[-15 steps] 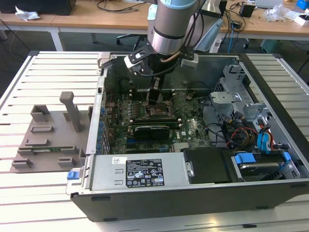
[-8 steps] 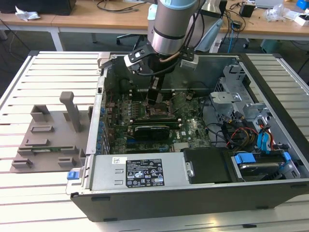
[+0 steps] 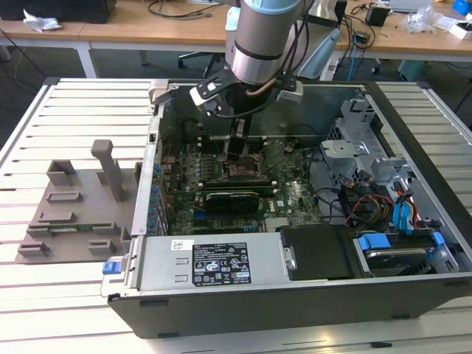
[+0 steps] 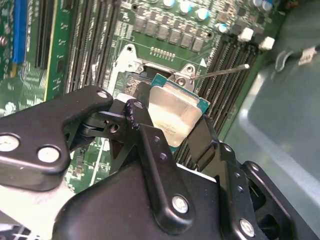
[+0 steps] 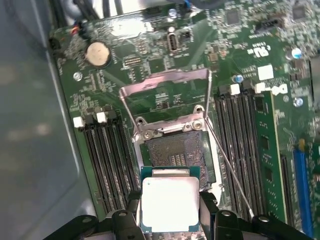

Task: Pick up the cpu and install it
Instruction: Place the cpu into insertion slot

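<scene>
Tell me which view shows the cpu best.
The first wrist view: the cpu, held in the gripper, faces the camera squarely. The second wrist view shows it slanted, partly behind a finger. In the exterior view it is too small to tell.

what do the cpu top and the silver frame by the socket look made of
cpu: the top looks like metal with a satin silvery-grey finish, judging by the soft, even sheen in both wrist views; the thin rim looks like green circuit board. frame: probably bare stamped steel, thin and silvery with bright glints along its edges in the first wrist view.
</scene>
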You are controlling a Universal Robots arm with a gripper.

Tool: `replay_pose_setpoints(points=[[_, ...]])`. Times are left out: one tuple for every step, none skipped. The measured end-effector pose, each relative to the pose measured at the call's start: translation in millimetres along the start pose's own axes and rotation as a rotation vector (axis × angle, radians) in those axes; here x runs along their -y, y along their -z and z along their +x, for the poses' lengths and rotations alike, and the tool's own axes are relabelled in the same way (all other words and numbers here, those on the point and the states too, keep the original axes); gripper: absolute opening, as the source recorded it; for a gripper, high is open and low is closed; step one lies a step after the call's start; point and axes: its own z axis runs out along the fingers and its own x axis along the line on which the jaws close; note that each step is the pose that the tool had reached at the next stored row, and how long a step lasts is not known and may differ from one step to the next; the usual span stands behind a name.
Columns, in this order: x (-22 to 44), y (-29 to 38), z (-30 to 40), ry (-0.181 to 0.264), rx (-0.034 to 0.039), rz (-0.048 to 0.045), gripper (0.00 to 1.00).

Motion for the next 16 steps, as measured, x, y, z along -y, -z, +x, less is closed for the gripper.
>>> replay_pose_setpoints(points=[[0.0, -0.2, 0.0, 0.017, 0.0030, -0.0003, 0.55], [0.0, -0.4, 0.0, 0.034, 0.0061, -0.0007, 0.55], [-0.1, -0.7, 0.0, 0.056, 0.0102, -0.0012, 0.55], [-0.1, -1.1, 0.0, 0.092, 0.0185, -0.0021, 0.55], [-0.2, -1.5, 0.0, 0.130, 0.0302, -0.0036, 0.55], [-0.2, -1.9, 0.0, 0.152, 0.0397, -0.0047, 0.55], [-0.3, -2.2, 0.0, 0.165, 0.0464, -0.0054, 0.55], [-0.6, -2.7, 0.1, 0.173, 0.0579, -0.0061, 0.55], [-0.9, -3.1, 0.1, 0.175, 0.0697, -0.0071, 0.55], [-1.3, -3.5, 0.2, 0.175, 0.0741, -0.0076, 0.55], [-1.3, -3.5, 0.2, 0.175, 0.0742, -0.0075, 0.55], [-1.3, -3.5, 0.2, 0.175, 0.0742, -0.0075, 0.55], [-1.3, -3.5, 0.2, 0.175, 0.0741, -0.0075, 0.55], [-1.3, -3.5, 0.2, 0.175, 0.0739, -0.0075, 0.55], [-1.3, -3.5, 0.2, 0.175, 0.0738, -0.0075, 0.55], [-1.3, -3.5, 0.2, 0.175, 0.0737, -0.0075, 0.55]])
